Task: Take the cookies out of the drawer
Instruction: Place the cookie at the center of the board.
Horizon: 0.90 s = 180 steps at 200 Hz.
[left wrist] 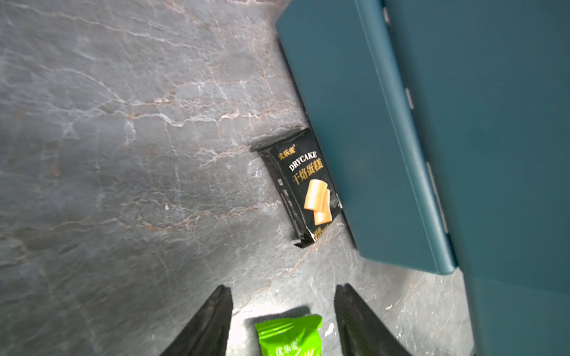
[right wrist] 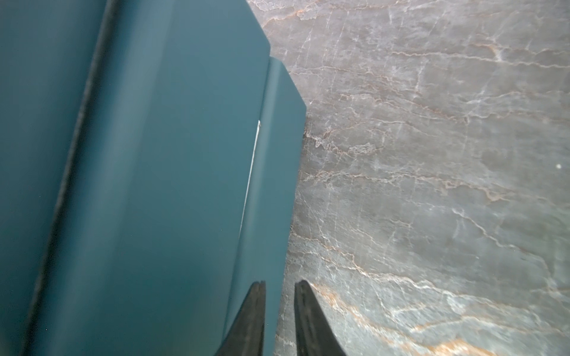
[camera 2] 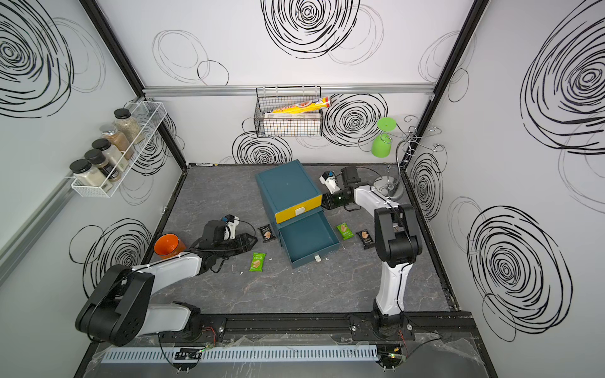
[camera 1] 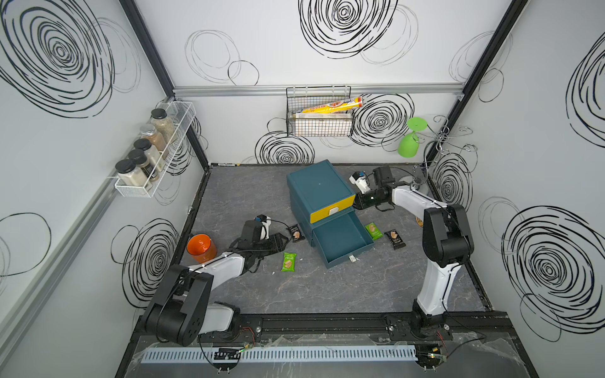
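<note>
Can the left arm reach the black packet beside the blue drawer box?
Probably yes: the black packet lies just ahead of the open left hand, nothing between them, though close against the drawer box.

Drawer (camera 1: 340,243) is pulled open. Left of it on the surface (camera 1: 327,294): black cookie pack (camera 1: 296,233), green cookie pack (camera 1: 288,261). Right of it: another green pack (camera 1: 374,231), another black pack (camera 1: 395,239).

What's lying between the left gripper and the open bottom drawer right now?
A black cookie packet lies flat right beside the drawer, just ahead of the left gripper. It shows in the left wrist view and in both top views.
</note>
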Tool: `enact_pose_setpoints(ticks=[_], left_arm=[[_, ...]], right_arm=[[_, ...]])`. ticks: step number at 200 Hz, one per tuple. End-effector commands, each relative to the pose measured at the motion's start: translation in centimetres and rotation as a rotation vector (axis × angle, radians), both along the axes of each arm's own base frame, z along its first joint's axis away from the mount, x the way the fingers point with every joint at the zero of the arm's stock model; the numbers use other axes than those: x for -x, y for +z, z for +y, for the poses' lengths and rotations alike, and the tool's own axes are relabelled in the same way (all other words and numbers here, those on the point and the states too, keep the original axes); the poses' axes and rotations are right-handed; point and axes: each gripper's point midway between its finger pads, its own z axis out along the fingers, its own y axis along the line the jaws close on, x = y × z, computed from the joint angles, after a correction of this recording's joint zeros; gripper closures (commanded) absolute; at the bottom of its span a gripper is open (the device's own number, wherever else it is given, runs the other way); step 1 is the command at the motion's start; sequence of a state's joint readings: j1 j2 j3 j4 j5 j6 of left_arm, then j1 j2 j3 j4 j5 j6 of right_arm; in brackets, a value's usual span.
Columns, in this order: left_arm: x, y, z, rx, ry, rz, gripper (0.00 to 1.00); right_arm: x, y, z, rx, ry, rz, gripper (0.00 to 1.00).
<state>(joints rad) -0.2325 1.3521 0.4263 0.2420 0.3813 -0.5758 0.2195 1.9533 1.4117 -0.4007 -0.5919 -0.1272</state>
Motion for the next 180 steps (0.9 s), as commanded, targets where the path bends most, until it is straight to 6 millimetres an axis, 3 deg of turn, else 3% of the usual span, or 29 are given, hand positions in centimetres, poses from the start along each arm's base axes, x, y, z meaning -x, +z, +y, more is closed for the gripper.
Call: enact_pose_setpoints(ticks=[1, 16, 32, 54, 81, 102, 109, 116, 135, 145, 167, 180], left_arm=[[-1.8, 1.9, 0.5, -0.010, 0.036, -0.083, 0.34], [-2.4, 2.9, 1.6, -0.053, 0.089, -0.096, 0.31], [-3.3, 5.6, 2.3, -0.083, 0.123, -0.149, 0.30], [-4.7, 12.5, 2.8, -0.086, 0.157, -0.316, 0.30], [-6.4, 21.7, 1.2, -0.071, 0.093, -0.514, 0.32], [-8.3, 26.0, -1.5, -0.073, -0.019, -0.584, 0.37], [-9.1, 27.2, -2.5, -0.074, -0.054, -0.606, 0.45], [-9.8, 28.0, -3.6, -0.071, -0.092, -0.617, 0.56], [-11.5, 29.8, -7.1, -0.032, -0.200, -0.650, 0.73], [-12.3, 30.3, -9.1, -0.022, -0.257, -0.657, 0.76], [-14.6, 28.7, -12.7, -0.040, -0.348, -0.603, 0.80], [-16.0, 27.2, -13.5, -0.036, -0.356, -0.567, 0.86]], right_arm=[[0.4, 1.2, -0.1, 0.013, -0.004, -0.015, 0.78], [0.2, 1.3, -0.3, 0.022, -0.016, -0.022, 0.78], [-0.2, 1.6, -1.1, 0.033, -0.055, -0.026, 0.78], [-1.5, 3.2, -3.6, 0.014, -0.169, -0.044, 0.78], [-2.4, 6.4, -7.9, -0.026, -0.338, -0.118, 0.77], [-1.3, 8.5, -9.4, -0.069, -0.401, -0.162, 0.78], [-0.5, 8.9, -9.6, -0.071, -0.416, -0.173, 0.80], [0.5, 9.0, -9.6, -0.081, -0.420, -0.180, 0.81], [3.7, 9.0, -10.2, -0.085, -0.454, -0.211, 0.93], [5.5, 8.7, -10.6, -0.086, -0.482, -0.224, 1.00], [9.1, 9.1, -10.9, -0.142, -0.523, -0.269, 1.00], [11.1, 8.7, -10.2, -0.202, -0.508, -0.246, 1.00]])
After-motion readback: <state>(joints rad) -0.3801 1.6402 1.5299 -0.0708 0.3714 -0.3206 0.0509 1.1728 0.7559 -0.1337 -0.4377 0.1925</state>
